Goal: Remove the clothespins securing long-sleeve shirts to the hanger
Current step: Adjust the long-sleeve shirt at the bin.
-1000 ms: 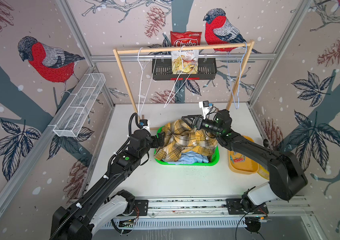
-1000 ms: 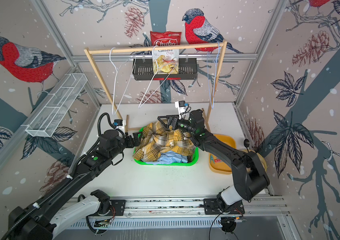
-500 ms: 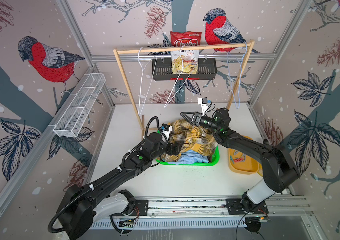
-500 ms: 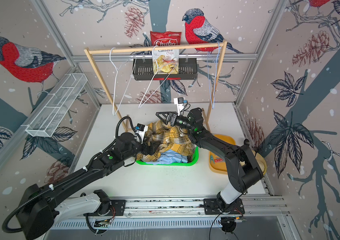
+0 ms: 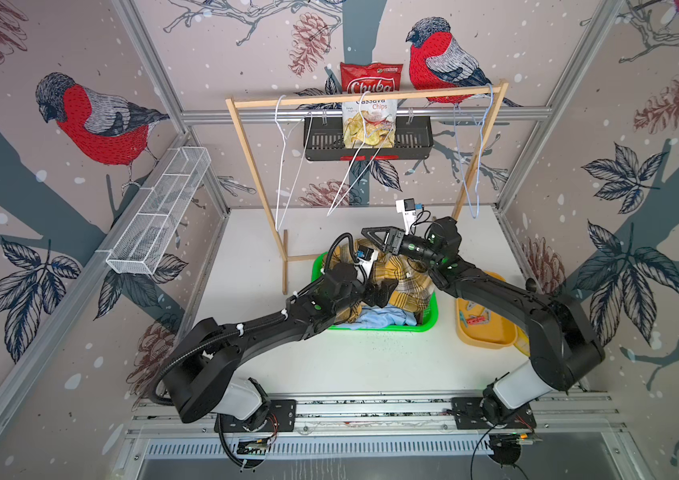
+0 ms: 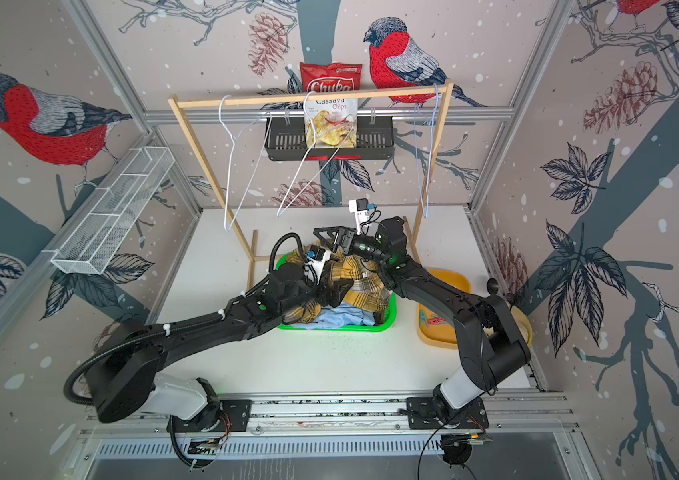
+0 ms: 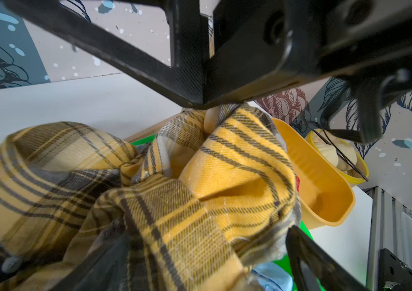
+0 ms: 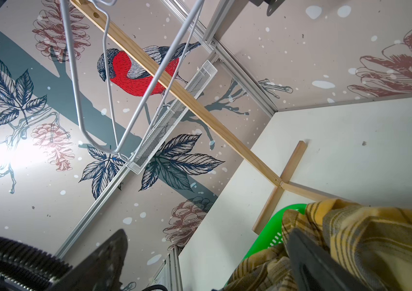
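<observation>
A mustard-yellow plaid shirt (image 5: pixel 406 282) (image 7: pixel 237 161) lies heaped in a green basket (image 5: pixel 425 326) on top of a light blue shirt (image 5: pixel 387 316). My left gripper (image 5: pixel 379 291) (image 7: pixel 205 262) hangs over the heap, open, with plaid cloth bulging between its spread fingers (image 7: pixel 308 259). My right gripper (image 5: pixel 375 235) (image 8: pixel 207 264) hovers open over the basket's far side. Both of its fingers (image 8: pixel 310 262) are clear above the plaid and nothing is between the two. Three wire hangers (image 5: pixel 284 166) hang bare on the wooden rack. A red clothespin (image 5: pixel 477 320) and a light blue one lie in a yellow tray (image 5: pixel 491 338).
The wooden rack (image 5: pixel 367 94) stands behind the basket, with its foot (image 5: pixel 286 266) close to the basket's far left corner. A black wall basket with a chips bag (image 5: pixel 369 112) hangs behind it. A wire shelf (image 5: pixel 159 212) is on the left wall. A yellow bowl (image 7: pixel 338 153) sits beyond the tray.
My left arm has swung from beside the basket's left edge in over the plaid shirt. My right gripper has barely moved over the basket's far side.
</observation>
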### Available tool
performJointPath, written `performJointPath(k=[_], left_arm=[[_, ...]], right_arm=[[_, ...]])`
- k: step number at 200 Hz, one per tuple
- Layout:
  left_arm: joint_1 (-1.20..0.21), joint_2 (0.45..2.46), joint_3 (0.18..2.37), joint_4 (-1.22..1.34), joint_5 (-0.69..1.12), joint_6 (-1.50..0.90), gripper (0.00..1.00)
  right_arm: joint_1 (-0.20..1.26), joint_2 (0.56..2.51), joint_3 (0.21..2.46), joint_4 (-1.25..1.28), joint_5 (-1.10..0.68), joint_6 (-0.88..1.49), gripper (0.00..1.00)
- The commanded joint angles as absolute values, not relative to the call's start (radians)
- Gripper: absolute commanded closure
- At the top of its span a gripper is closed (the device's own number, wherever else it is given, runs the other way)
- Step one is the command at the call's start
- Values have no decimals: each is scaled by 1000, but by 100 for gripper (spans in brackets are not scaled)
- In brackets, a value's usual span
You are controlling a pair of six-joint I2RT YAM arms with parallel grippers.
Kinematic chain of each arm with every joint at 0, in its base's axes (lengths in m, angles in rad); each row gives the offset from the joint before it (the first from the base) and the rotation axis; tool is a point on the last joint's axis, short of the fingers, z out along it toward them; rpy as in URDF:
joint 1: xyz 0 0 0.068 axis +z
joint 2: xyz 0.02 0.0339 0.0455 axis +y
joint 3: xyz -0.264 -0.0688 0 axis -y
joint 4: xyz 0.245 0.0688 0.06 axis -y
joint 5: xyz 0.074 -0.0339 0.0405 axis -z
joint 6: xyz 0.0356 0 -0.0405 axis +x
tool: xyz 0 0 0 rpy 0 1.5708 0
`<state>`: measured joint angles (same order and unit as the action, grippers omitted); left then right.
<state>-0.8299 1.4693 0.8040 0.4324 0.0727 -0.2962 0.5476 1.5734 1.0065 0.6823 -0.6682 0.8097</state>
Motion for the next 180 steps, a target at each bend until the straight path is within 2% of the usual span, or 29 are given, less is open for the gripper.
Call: performJointPath(k=[1,22,30,36,45,46,180], left_arm=[[-837,1505,814,572,69,-301,16],[-841,1517,818,588,86,-310,44],[-843,1514,813,595,85,-313,57],[-843,1511,806,602,86,-313,70],[-844,1508,799,606,86,-314,99],[-844,1507,799,606,86,-313,100],[-905,1404,645,488,60,-332,100]], right_arm=[[542,1574,999,721,-664,827,0],[531,1576,986,753,-664,851,0],[529,1579,981,770,-666,861,0],[527,1583,979,783,-666,870,0],[523,1588,979,798,-668,881,0],[523,1589,980,799,-669,882,0],[450,1647,1030,835,-632,917,0]])
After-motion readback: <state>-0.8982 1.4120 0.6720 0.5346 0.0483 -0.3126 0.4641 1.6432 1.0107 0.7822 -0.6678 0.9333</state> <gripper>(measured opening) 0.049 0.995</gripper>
